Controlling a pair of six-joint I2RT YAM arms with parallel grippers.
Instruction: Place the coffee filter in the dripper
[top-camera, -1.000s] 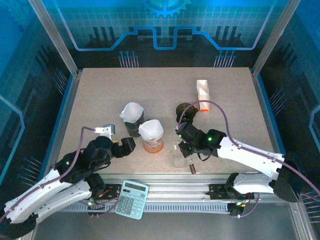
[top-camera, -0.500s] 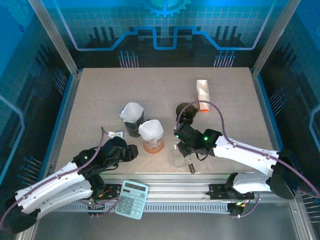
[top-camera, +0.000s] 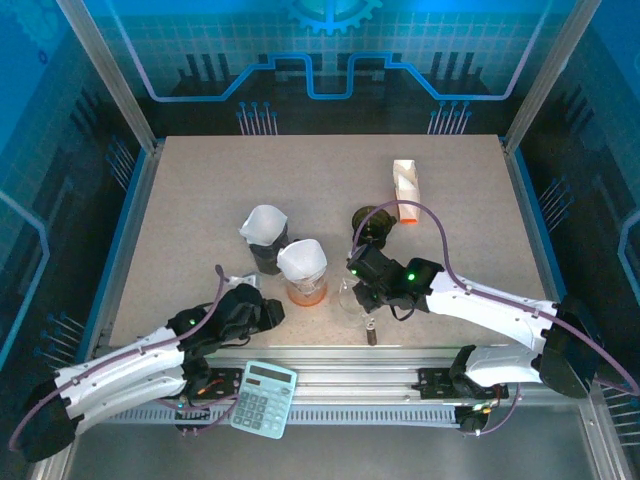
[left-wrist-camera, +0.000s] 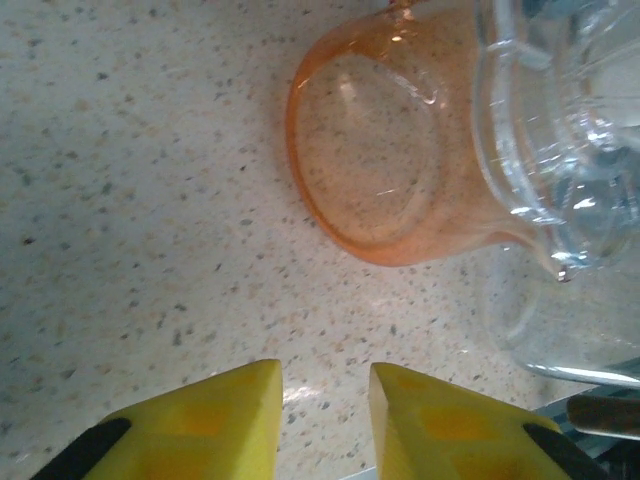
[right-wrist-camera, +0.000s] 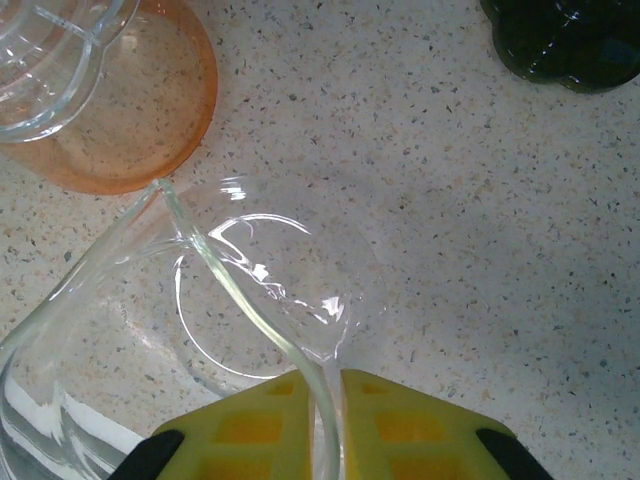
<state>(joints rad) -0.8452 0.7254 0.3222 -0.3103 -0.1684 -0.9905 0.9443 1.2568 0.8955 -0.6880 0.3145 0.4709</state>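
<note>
Filter (top-camera: 302, 258) in the orange dripper (top-camera: 307, 292), left pincer (top-camera: 268, 311) facing it.
The white filter stood mouth-up in the dripper, just ahead of the left pincer and a little to its right. That pincer was low over the desk (top-camera: 200, 200), its jaws apart and empty, and it was the nearer free one. The right pincer (right-wrist-camera: 322, 390) was clamped on the rim of a clear glass (right-wrist-camera: 250, 290), and the dripper's base lay just beyond the glass, ahead and to that pincer's left. A second filter (top-camera: 263, 223) sat in a dark dripper (top-camera: 268, 258) farther ahead of the left pincer. The orange dripper's top ran off the frame edge in both wrist views. How deep the filter sat in the cone could not be made out.
</note>
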